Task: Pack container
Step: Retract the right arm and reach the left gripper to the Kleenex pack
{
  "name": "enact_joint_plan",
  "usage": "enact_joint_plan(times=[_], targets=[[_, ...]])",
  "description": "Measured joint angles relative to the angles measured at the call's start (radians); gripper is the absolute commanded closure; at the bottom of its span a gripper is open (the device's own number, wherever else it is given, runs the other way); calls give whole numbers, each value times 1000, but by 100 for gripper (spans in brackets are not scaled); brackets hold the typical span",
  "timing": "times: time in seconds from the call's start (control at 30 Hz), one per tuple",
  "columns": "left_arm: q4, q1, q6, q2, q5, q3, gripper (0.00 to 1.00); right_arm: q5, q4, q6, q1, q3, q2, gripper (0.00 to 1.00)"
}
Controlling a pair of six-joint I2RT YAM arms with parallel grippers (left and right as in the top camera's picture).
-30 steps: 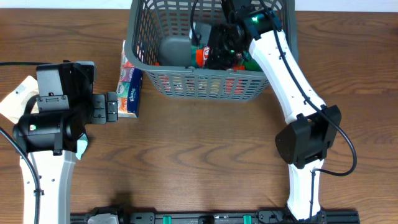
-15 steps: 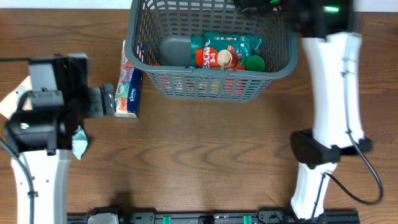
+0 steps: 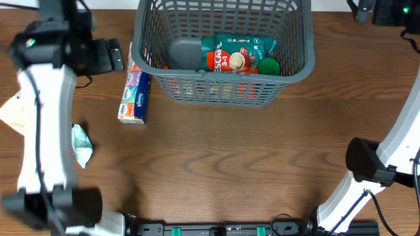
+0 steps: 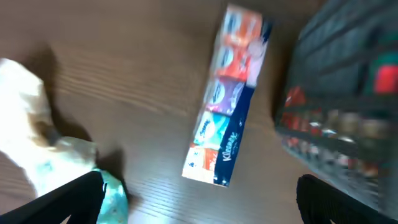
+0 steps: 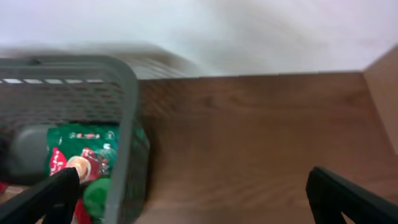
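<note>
The grey lattice basket (image 3: 223, 71) stands at the far middle of the table. It holds a green and red packet (image 3: 236, 54) and a grey object (image 3: 184, 52). My left gripper (image 3: 110, 56) is open and empty, raised to the left of the basket above a Kleenex tissue pack (image 3: 134, 93), which also shows in the left wrist view (image 4: 227, 99). My right gripper (image 3: 363, 9) is open and empty, high at the far right, outside the basket. The right wrist view shows the basket rim (image 5: 127, 87) and the packet (image 5: 81, 155).
A teal packet (image 3: 81, 144) lies on the table at the left and shows in the left wrist view (image 4: 113, 194). A cream paper bag (image 3: 13, 111) lies at the left edge. The tissue pack lies close against the basket's left wall (image 4: 348, 106).
My right gripper came out of the basket, leaving the green and red packet inside, and swung up to the far right. My left arm moved toward the far side.
</note>
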Motion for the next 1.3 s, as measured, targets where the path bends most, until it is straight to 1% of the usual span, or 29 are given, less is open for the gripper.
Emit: enact_joint_plan(times=[0.13,0.43,0.6,0.8,1.07,1.3], targets=[[2,21,22,93,49,-3,1,-13,-23,0,-26,0,0,1],[37,48,32,172,118,-3,2,-23,-41,-9,-37,-10,0,1],[69,48,53,255,158,-3,1,-27,-45,-12,-37,-17,0,1],[112,48,83,346,168,-3,2,-30,-53,-12,-37,-23,0,1],[156,43,128,409,169,-3,1,-31,-55,-12,-37,-23,0,1],[186,5,159,480,169,-3,1,-31,-63,-12,-37,-23,0,1]])
